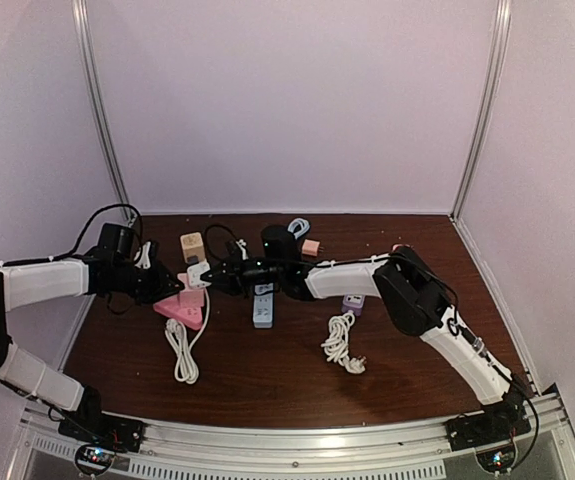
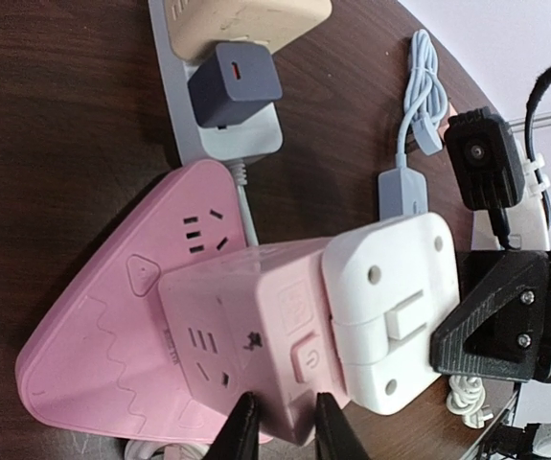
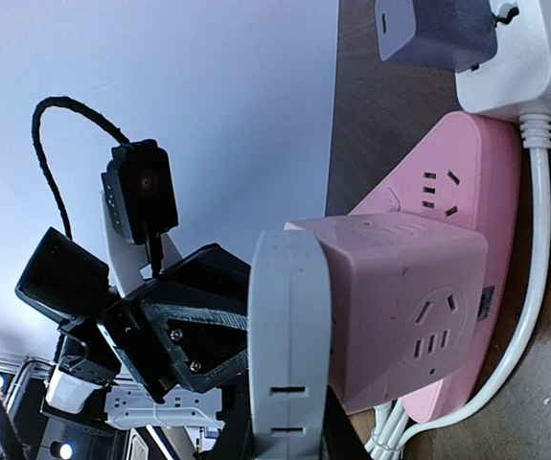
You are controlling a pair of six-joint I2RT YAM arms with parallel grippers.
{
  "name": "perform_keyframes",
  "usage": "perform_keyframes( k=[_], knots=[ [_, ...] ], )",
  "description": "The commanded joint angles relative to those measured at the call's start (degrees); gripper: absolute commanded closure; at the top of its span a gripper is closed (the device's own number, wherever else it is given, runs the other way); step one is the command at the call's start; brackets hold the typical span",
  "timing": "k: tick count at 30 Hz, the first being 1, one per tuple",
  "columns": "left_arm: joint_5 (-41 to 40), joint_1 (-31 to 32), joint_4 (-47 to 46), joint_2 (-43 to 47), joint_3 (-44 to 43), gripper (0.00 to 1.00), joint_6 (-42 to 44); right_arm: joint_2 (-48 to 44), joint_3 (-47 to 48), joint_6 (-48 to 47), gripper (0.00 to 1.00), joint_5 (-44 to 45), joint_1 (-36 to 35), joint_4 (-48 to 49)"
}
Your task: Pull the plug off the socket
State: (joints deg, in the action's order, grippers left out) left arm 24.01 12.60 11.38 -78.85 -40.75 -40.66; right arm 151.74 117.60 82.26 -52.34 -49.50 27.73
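A pink cube socket is held above a pink triangular power strip. A white plug sits flush against the cube's right face. My left gripper is shut on the cube's near corner, one finger on each side. My right gripper is shut on the white plug, which shows edge-on against the cube. In the top view both grippers meet at the cube and plug, the left gripper from the left and the right gripper from the right.
A beige cube with a dark adapter stands on a white strip behind. A blue-grey power strip, a purple adapter and two white coiled cables lie on the table. A light-blue coiled cable and a small pink block sit at the back.
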Motion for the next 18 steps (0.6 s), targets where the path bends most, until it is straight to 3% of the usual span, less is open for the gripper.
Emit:
perform_keyframes(
  k=[1,7,18],
  knots=[
    [-2.49,1.46,10.47,-5.26,2.87,0.82,2.85,-0.20,2.85,5.69,1.00,-0.72,-0.69,10.61],
    [-4.20,1.46,11.74,-5.59,3.15,0.83,3.53,-0.63,3.13,9.10,1.00,-0.75,-0.45,15.54],
    [-5.07,1.46,12.07,-6.06,2.72,0.83,3.31,-4.43,0.99,7.10,1.00,-1.44,0.28,15.82]
  ],
)
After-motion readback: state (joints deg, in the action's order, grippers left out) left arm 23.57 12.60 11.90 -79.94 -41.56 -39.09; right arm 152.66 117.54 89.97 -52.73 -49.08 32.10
